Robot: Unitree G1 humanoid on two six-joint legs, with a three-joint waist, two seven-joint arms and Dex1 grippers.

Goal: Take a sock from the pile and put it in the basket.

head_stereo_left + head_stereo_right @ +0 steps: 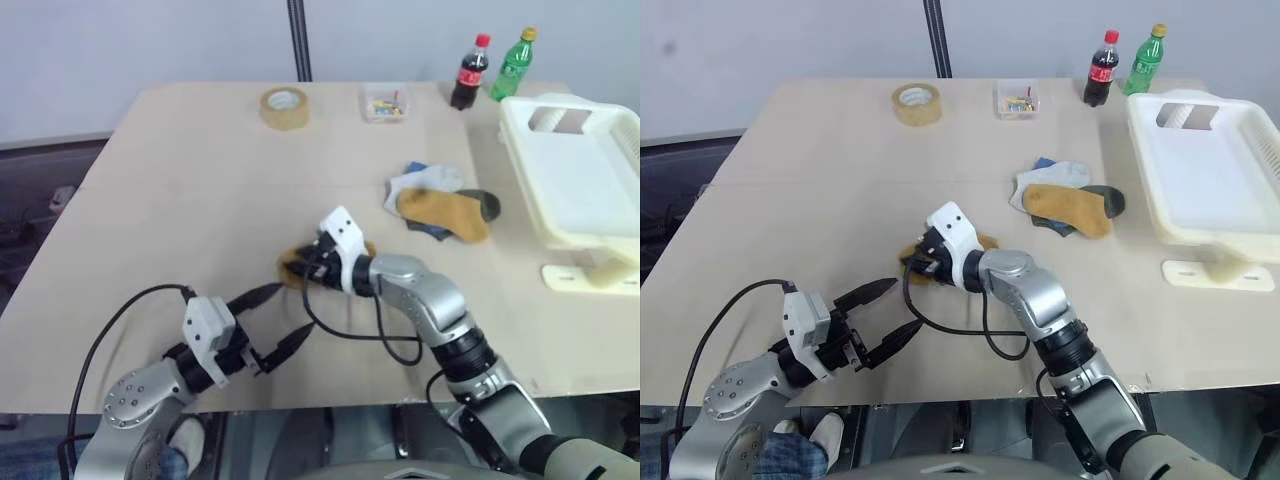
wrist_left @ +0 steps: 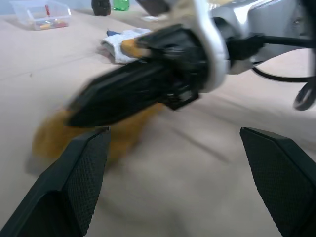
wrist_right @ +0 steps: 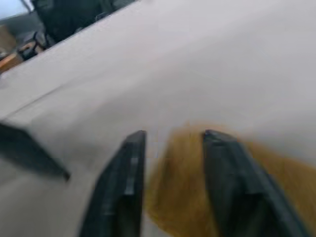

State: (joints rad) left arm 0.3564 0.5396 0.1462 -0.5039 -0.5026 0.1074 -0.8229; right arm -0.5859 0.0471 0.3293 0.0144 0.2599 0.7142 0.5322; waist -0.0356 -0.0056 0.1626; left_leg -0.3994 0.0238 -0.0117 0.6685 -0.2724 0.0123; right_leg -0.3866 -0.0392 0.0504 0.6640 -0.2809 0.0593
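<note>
Right gripper fingers parted a little over a soft mustard-yellow sock lying on the pale wooden table; grip or mere hover, cannot tell through the blur. Sock half hidden behind the wrist from above. Left gripper spread wide, empty, just beside. Farther right, loose pile of white, blue, grey-green and mustard socks. Beyond it, cream-white slotted plastic basket, cut off at the edge.
</note>
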